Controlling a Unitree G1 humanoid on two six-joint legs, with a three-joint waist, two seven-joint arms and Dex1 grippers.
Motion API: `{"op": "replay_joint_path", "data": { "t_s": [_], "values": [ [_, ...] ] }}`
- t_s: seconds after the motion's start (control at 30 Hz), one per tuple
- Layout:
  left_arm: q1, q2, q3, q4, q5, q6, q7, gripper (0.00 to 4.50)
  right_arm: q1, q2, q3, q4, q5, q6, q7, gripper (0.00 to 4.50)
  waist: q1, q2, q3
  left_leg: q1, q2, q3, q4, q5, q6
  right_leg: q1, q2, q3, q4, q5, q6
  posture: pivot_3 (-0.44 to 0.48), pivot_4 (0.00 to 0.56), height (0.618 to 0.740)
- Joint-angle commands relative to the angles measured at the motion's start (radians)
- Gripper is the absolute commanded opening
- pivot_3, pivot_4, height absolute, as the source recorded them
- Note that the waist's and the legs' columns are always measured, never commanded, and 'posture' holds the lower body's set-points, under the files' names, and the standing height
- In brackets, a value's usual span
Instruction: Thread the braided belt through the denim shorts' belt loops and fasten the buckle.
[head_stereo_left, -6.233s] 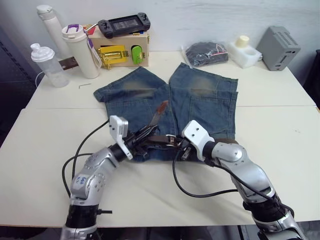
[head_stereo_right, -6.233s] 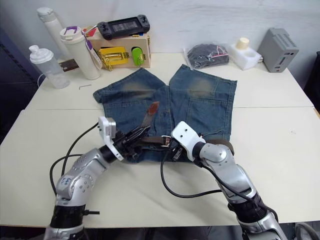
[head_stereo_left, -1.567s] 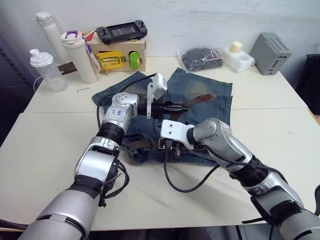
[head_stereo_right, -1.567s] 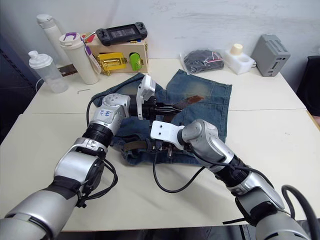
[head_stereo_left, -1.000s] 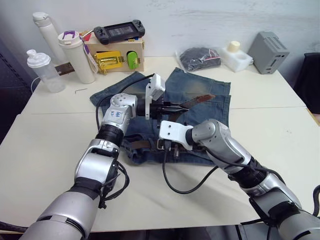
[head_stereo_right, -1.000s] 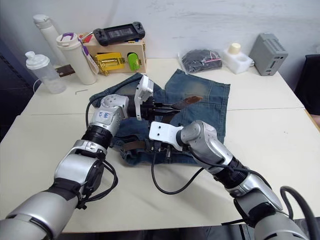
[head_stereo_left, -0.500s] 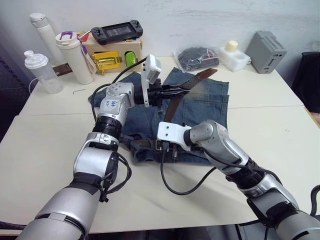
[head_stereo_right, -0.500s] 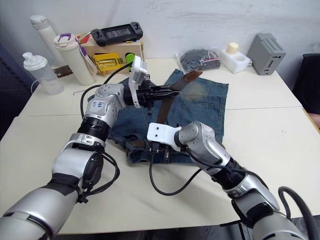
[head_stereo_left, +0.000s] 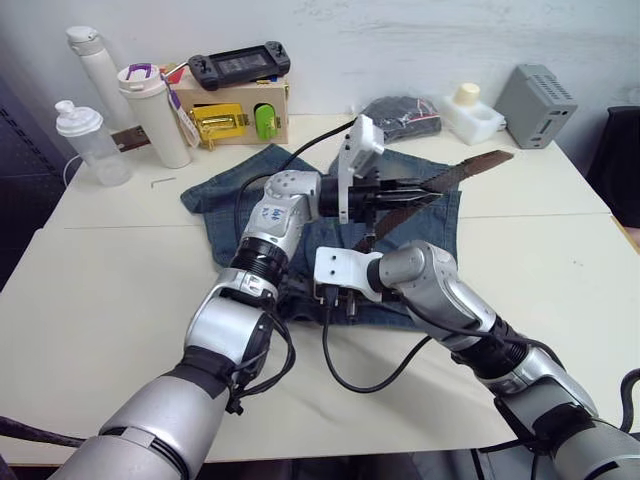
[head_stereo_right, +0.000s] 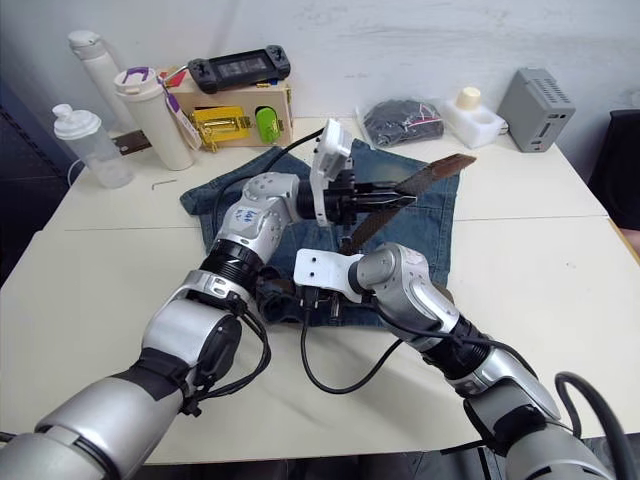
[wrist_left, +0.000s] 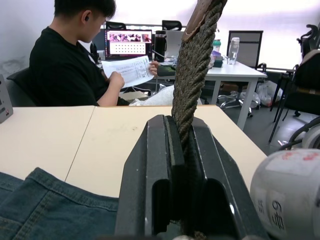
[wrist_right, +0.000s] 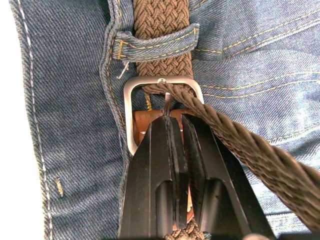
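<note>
The denim shorts (head_stereo_left: 232, 186) lie flat on the table, waistband toward me. My left gripper (head_stereo_left: 424, 196) hovers above the right leg, shut on the braided belt (head_stereo_left: 470, 167), whose free end sticks out up and to the right. From the gripper the strap slopes down to the waistband. My right gripper (wrist_right: 175, 120) is shut on the prong of the silver buckle (wrist_right: 131, 90). The strap runs through the buckle frame. Just past the buckle the belt passes under a belt loop (wrist_right: 155, 44). In the left wrist view the braided belt (wrist_left: 195, 65) rises from between the shut fingers.
Along the back stand a wooden box with a yellow latch (head_stereo_left: 225, 110), a game controller (head_stereo_left: 235, 65), a tumbler (head_stereo_left: 155, 105) and bottle (head_stereo_left: 85, 140), a bagged dark bundle (head_stereo_left: 400, 115) and a grey box (head_stereo_left: 535, 92). A seated person (wrist_left: 65, 65) shows beyond the table.
My left gripper has swung the belt from over the left leg to the right, and the tip now points toward the right rear. My right gripper has stayed at the buckle.
</note>
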Motion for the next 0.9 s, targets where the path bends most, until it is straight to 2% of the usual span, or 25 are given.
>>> {"op": "replay_joint_path", "data": {
  "t_s": [0.03, 0.23, 0.4, 0.5, 0.6, 0.67, 0.77, 0.9],
  "values": [
    [-0.096, -0.090, 0.014, -0.089, -0.057, -0.051, 0.019, 0.00, 0.125, 0.028, 0.220, 0.114, 0.024, 0.031, 0.075, 0.41, 0.000, 0.000, 0.000, 0.000, 0.000, 0.000, 0.000, 0.000, 0.000, 0.000, 0.000, 0.000, 0.000, 0.000, 0.000, 0.000, 0.150, 0.733],
    [-0.060, -0.117, 0.011, -0.117, -0.055, -0.042, 0.040, 0.00, 0.131, 0.031, 0.208, 0.119, 0.011, 0.030, 0.081, 0.41, 0.001, 0.001, -0.001, 0.000, 0.000, 0.000, 0.000, 0.000, 0.000, 0.001, 0.000, 0.000, 0.000, 0.000, 0.000, 0.000, 0.150, 0.733],
    [0.021, -0.078, 0.024, -0.162, -0.047, -0.023, 0.101, 0.00, 0.139, 0.029, 0.178, 0.124, 0.008, 0.031, 0.065, 0.41, 0.001, 0.002, -0.002, 0.001, 0.000, 0.000, 0.000, 0.000, 0.000, 0.001, 0.000, 0.000, 0.000, 0.000, 0.000, 0.000, 0.150, 0.733],
    [0.084, 0.014, 0.067, -0.201, -0.046, -0.002, 0.159, 0.00, 0.149, 0.021, 0.118, 0.104, 0.014, 0.034, 0.034, 0.41, -0.001, 0.003, -0.004, 0.001, 0.000, 0.000, 0.000, 0.000, 0.000, 0.001, 0.000, 0.001, 0.000, 0.000, 0.000, 0.000, 0.150, 0.733],
    [0.154, 0.142, 0.120, -0.238, -0.044, 0.025, 0.212, 0.00, 0.173, 0.015, 0.021, 0.047, 0.032, 0.033, -0.016, 0.41, -0.003, 0.004, -0.004, 0.003, 0.000, 0.000, -0.002, 0.000, 0.000, 0.000, 0.001, 0.003, 0.000, 0.000, 0.000, 0.000, 0.150, 0.733],
    [0.246, 0.243, 0.131, -0.297, -0.026, 0.040, 0.209, 0.00, 0.192, 0.025, -0.063, -0.006, 0.057, 0.050, -0.052, 0.41, -0.002, 0.004, -0.004, 0.003, 0.000, -0.001, -0.002, 0.000, -0.001, -0.001, 0.001, 0.003, 0.000, 0.000, 0.000, 0.000, 0.150, 0.733],
    [0.453, 0.377, 0.080, -0.452, 0.036, 0.035, 0.187, 0.00, 0.216, 0.067, -0.192, -0.098, 0.126, 0.104, -0.094, 0.41, -0.006, 0.005, -0.003, 0.003, 0.000, -0.002, -0.003, -0.002, 0.000, -0.002, 0.001, 0.004, 0.001, 0.000, 0.000, 0.000, 0.150, 0.733],
    [0.724, 0.487, -0.033, -0.670, 0.155, -0.024, 0.205, 0.00, 0.237, 0.119, -0.303, -0.195, 0.219, 0.175, -0.144, 0.41, 0.003, 0.008, 0.001, 0.001, -0.002, -0.007, -0.001, -0.003, 0.002, -0.002, 0.001, 0.005, 0.001, 0.000, -0.001, 0.000, 0.150, 0.733]
  ]
}}
